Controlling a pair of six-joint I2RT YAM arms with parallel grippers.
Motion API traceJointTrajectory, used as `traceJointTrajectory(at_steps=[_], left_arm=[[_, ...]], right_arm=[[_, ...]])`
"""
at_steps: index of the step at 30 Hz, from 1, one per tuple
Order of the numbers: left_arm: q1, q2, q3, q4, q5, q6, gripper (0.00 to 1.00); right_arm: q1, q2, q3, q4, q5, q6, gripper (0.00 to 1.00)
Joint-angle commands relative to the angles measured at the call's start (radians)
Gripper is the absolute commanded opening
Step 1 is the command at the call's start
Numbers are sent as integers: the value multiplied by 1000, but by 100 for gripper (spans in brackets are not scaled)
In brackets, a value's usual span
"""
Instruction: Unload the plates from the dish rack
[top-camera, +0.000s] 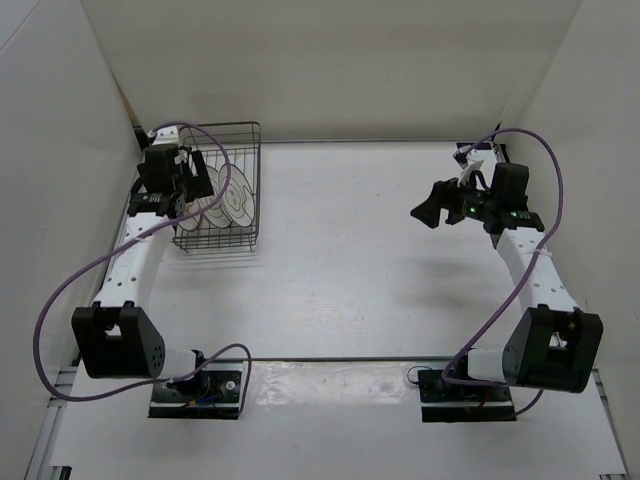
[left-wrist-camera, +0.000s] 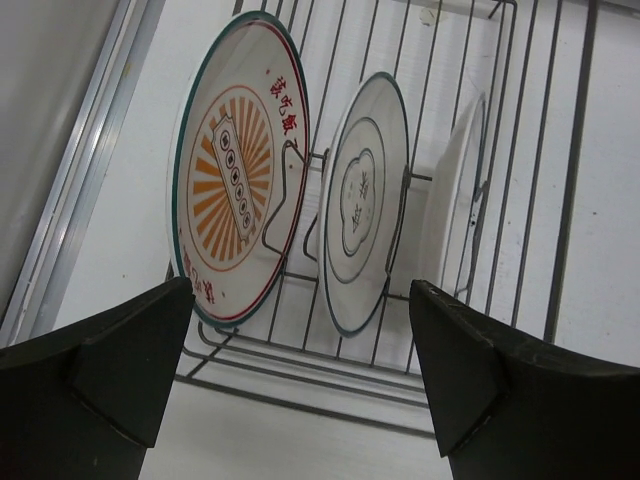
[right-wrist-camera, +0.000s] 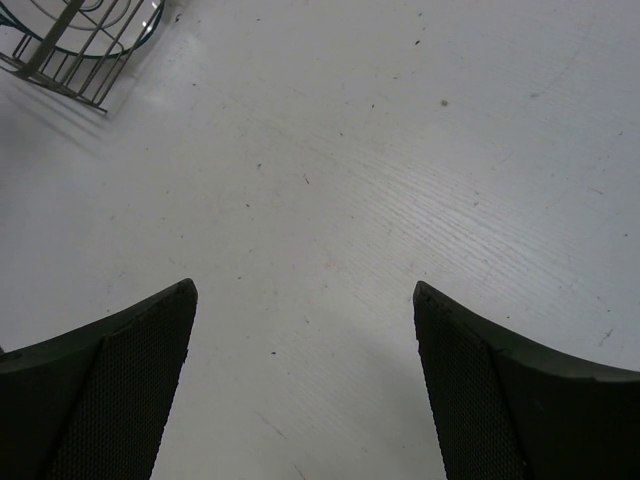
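Observation:
The dark wire dish rack (top-camera: 235, 135) stands at the far left of the table. Three plates stand upright in its slots (top-camera: 228, 192). In the left wrist view the orange sunburst plate (left-wrist-camera: 240, 170) is nearest, then a white plate (left-wrist-camera: 365, 200) with a dark motif, then a third white plate (left-wrist-camera: 455, 190) seen nearly edge-on. My left gripper (top-camera: 188, 188) is open and empty at the rack's left end, with its fingertips (left-wrist-camera: 170, 300) past the rack's end wires (left-wrist-camera: 300, 385). My right gripper (top-camera: 432, 208) is open and empty above bare table (right-wrist-camera: 320, 150).
White walls close in the table (top-camera: 350, 260) at the back and both sides; the left wall runs close beside the rack. A corner of the rack shows at the top left of the right wrist view (right-wrist-camera: 60, 62). Purple cables loop off both arms.

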Motion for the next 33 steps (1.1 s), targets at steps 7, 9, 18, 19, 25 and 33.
traceJointTrajectory(at_steps=[7,9,18,19,25,33], left_arm=[[56,146,115,92,71,-25,91],[55,185,135,98,93,-29,90],[58,272,182,105,134,-65,84],[58,277,184,106,137,-63,84],[56,306,179,96,139,-55,78],[53,331,175,96,136,-54,52]], right_arm=[[1,74,119,-87,-74,-26,90],[0,84,130,-94,-77,-26,90],[1,144,194,-151,-88,-43,90],[-2,147,196,-153,-86,-41,90],[1,159,208,-165,-85,-28,90],[0,160,219,-182,-59,-22,90]])
